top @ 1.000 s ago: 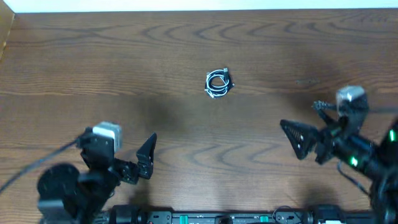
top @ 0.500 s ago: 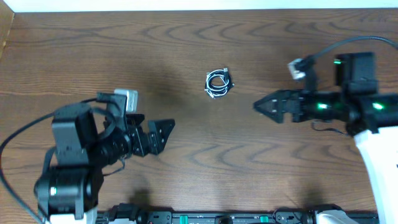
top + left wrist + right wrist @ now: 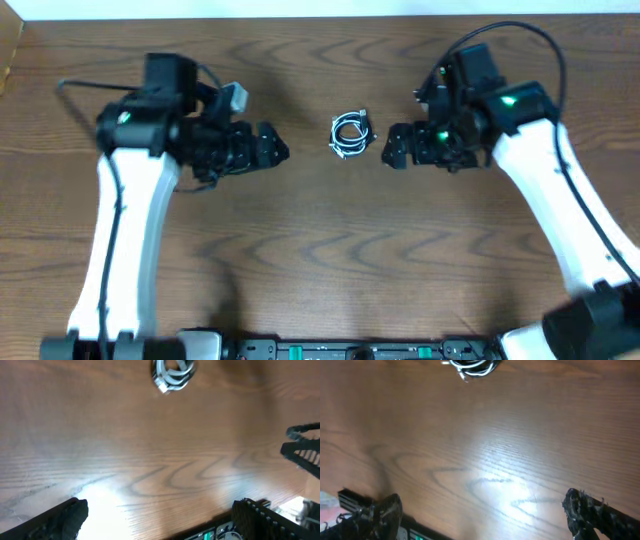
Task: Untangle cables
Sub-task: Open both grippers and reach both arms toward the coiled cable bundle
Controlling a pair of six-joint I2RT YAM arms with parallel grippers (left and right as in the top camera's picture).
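1. A brown wooden table [image 3: 320, 270] with strong grain fills the whole scene. A pale strip is seen along its far edge.
2. The left arm [image 3: 125, 230] and the right arm [image 3: 560, 200], both white with black joints, are extended from the near side toward the middle of the table.
3. The left gripper [image 3: 272, 150] is placed near the left side of the bundle, and the right gripper [image 3: 395, 150] just beside its right side. Both pairs of jaws are spread wide. This is also shown in the wrist views, where the fingers [image 3: 60, 519] stand far apart at the frame corners. Nothing is held or touched by either gripper.
4. The cables [image 3: 351, 133] are found in the middle of the table, a little toward the far side, between the two grippers. They are wound into one small coil of black and white strands.
5. The cords are judged to be light, soft and limp, and perhaps a little slippery. A whole loop would probably be dragged along if it were pinched.
6. A pale end piece [image 3: 161, 387] is seen at the edge of the coil. A hold is better taken there, or on one outer strand.
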